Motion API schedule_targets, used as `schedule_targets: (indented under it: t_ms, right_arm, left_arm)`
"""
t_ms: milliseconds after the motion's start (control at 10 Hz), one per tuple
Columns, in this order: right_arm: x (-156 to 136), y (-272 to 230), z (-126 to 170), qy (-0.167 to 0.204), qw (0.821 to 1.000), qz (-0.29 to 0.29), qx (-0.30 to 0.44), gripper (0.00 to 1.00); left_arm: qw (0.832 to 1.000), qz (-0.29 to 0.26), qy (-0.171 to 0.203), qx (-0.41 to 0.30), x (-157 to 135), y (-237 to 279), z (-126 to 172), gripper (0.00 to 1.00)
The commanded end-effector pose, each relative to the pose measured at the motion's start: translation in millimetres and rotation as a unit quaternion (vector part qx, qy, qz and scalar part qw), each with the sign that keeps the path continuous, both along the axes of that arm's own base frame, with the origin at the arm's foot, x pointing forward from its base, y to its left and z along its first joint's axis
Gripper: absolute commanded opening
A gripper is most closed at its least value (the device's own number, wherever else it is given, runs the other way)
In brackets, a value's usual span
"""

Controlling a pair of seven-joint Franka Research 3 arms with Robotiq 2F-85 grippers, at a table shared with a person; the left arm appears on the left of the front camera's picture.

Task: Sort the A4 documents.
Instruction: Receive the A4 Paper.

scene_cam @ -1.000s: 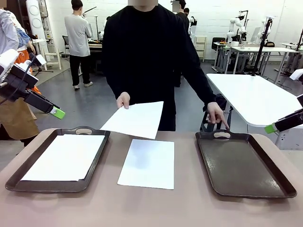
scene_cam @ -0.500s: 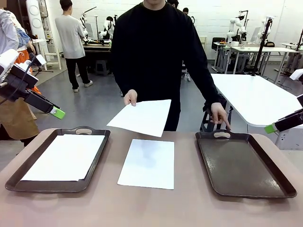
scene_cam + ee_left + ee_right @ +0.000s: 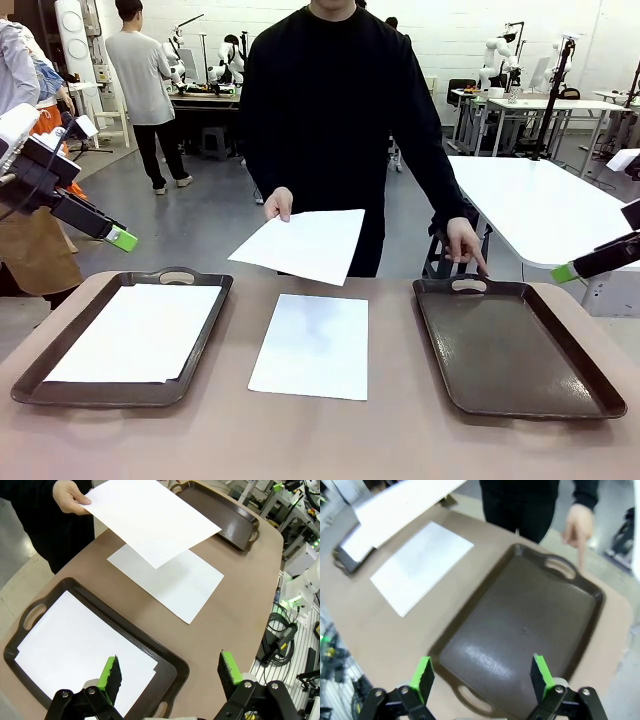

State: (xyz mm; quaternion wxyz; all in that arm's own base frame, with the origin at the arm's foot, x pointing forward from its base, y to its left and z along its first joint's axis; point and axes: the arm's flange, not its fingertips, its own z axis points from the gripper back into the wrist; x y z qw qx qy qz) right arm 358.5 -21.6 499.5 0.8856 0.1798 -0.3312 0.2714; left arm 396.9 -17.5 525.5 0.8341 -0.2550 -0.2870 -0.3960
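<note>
A robotics lab: white desks (image 3: 540, 205) stand on a grey floor (image 3: 200, 225), and a person (image 3: 140, 75) stands by a cluttered far desk (image 3: 205, 100). Coiled cables (image 3: 286, 634) lie beside the brown desk (image 3: 240, 605) below the left pincer (image 3: 167, 670).

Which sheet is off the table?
The white A4 paper sheet held by the person's hand; a second sheet lies on the tabletop, a third sheet in the left dark brown tray.

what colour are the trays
Dark brown, both trays; the bare one shows it best in the right wrist view.
</note>
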Motion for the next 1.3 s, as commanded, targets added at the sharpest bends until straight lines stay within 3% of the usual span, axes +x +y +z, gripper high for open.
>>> schedule_targets:
  t_ms: [0,300,600,800,1200]
  right_arm:
    - [37.6,8.2,-4.4,0.014,0.995,0.041,0.091,1.00]
    - [99.8,31.3,-19.8,0.074,0.972,0.072,0.209,1.00]
    - [155.2,69.0,-49.0,0.143,0.945,0.052,0.289,1.00]
    - [181.1,99.7,-70.0,0.186,0.926,0.040,0.326,1.00]
    - [205.4,133.5,-99.6,0.230,0.881,0.042,0.411,1.00]
  left_arm:
    - [1.000,-0.005,-0.003,-0.009,-0.2,0.6,-1.8,1.00]
    - [1.000,-0.005,-0.003,-0.009,-0.2,0.6,-1.8,1.00]
    - [1.000,-0.005,-0.003,-0.009,-0.2,0.6,-1.8,1.00]
    - [1.000,-0.005,-0.003,-0.009,-0.2,0.6,-1.8,1.00]
    - [1.000,-0.005,-0.003,-0.009,-0.2,0.6,-1.8,1.00]
